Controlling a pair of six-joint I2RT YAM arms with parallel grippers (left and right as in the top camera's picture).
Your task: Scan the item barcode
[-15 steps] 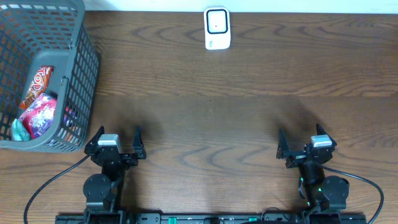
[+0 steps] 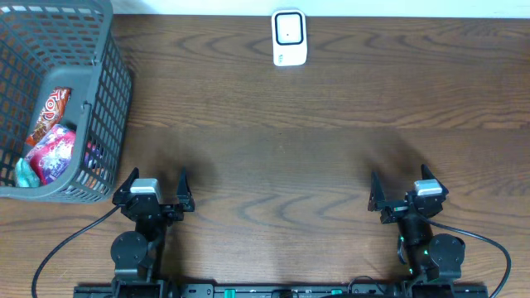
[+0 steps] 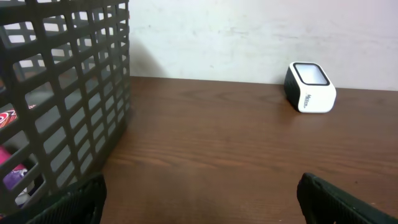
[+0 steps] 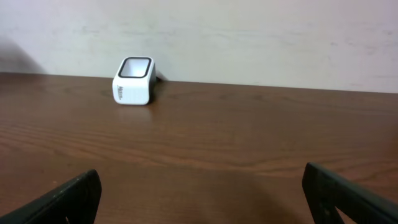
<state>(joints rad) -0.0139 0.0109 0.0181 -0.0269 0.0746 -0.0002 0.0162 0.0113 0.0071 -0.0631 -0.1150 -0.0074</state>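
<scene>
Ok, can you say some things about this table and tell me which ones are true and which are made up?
1. The scanner is white. True.
2. The basket is on the robot's right side. False: it stands at the far left.
3. Snack packs lie in the basket. True.
4. One arm's jaws hold a snack. False: both arms' jaws are open and empty.
5. The scanner is inside the basket. False: it stands on the bare table, near the far edge.
</scene>
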